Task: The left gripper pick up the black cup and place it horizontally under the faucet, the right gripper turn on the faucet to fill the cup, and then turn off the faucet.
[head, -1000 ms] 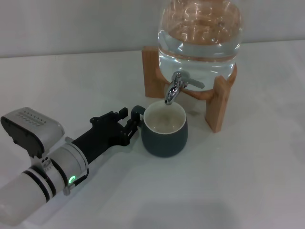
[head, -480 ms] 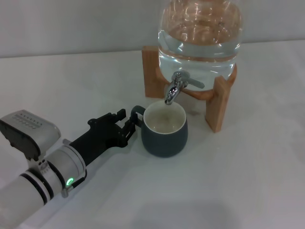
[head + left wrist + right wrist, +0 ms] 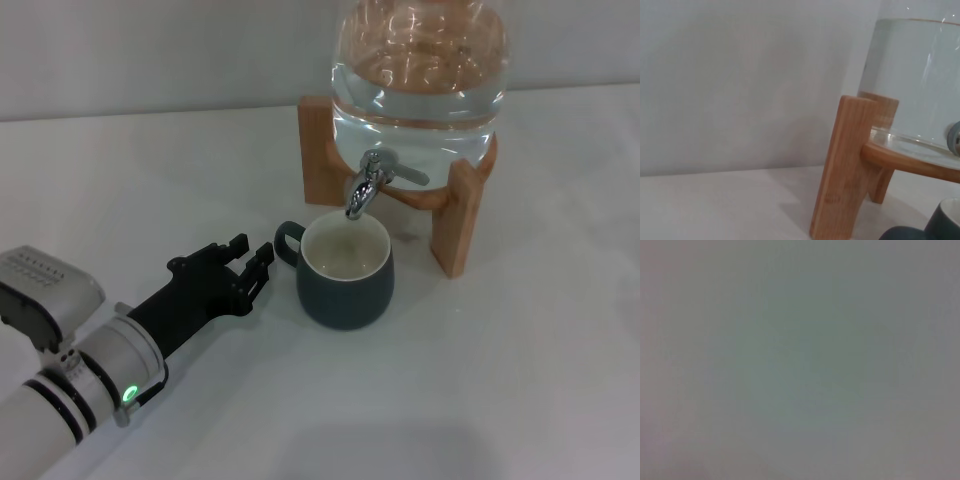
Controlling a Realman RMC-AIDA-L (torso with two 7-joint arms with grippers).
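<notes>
Black cup [image 3: 345,275] is sitting upright on the white table [image 3: 520,350], its cream inside showing, right below the faucet [image 3: 366,186] spout. Its loop handle is pointing toward approx 9–10 o'clock. In the left wrist view only a dark sliver of the cup [image 3: 940,225] is showing at the frame corner.

Faucet is sticking out of the clear glass water jar [image 3: 420,75] at approx 12 o'clock from the cup, chrome lever angling off toward 3 o'clock; no stream visible from the spout. Jar w/ water is resting on a wooden stand [image 3: 460,215], whose near leg is standing at approx 2 o'clock from the cup, just beside it but not touching. The left wrist view is showing the stand [image 3: 845,170] leg and the jar [image 3: 915,80] close up.

Left gripper [image 3: 252,262] is lying low over the table at approx 8–9 o'clock from the cup, fingers [image 3: 258,268] parted and holding nothing, tips near the handle w/ a small gap between them and it. Its white arm w/ black rings and green light is trailing off toward 7–8 o'clock.

Right gripper isn't showing in the head view; the right wrist view is giving only a blank grey field.
</notes>
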